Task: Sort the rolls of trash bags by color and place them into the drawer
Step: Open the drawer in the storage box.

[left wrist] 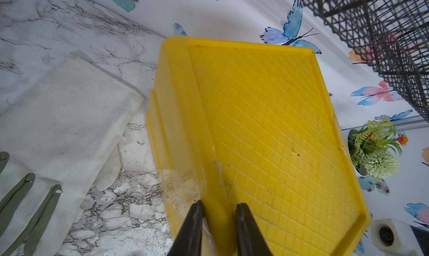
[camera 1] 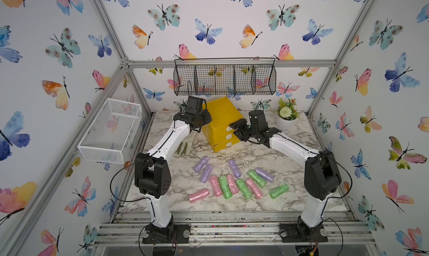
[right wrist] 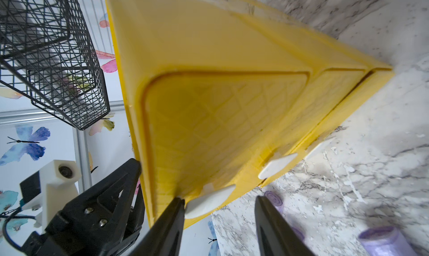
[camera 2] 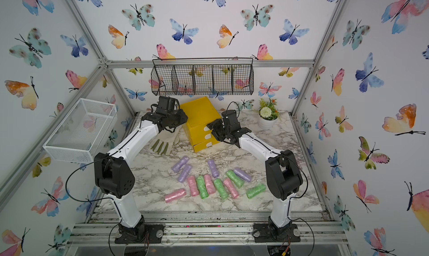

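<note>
The drawer (camera 1: 220,123), a yellow chest of three stacked fronts, stands at the back middle of the marble table (camera 1: 290,155), turned slightly askew. The rolls of trash bags lie loose on the table in front of it, well apart from it: purple ones (camera 1: 201,164) nearest the chest, with pink (camera 1: 199,195) and green (camera 1: 279,190) mixed in a row closer to the arm bases. The left gripper (left wrist: 218,205) sits at the chest's top edge, its narrow jaws clamped on the raised rim. The right gripper (right wrist: 219,199) is at the top front, jaws partly spread, the white tab handle (right wrist: 209,202) against one finger, though actual contact is hard to judge. Both arms rise from the near edge, elbows bent high, and their forearms slant inward to meet at the chest, the left arm (camera 1: 167,141) from one side and the right arm (camera 1: 292,148) from the other. A pale glove (camera 2: 162,143) lies under the left forearm.
</note>
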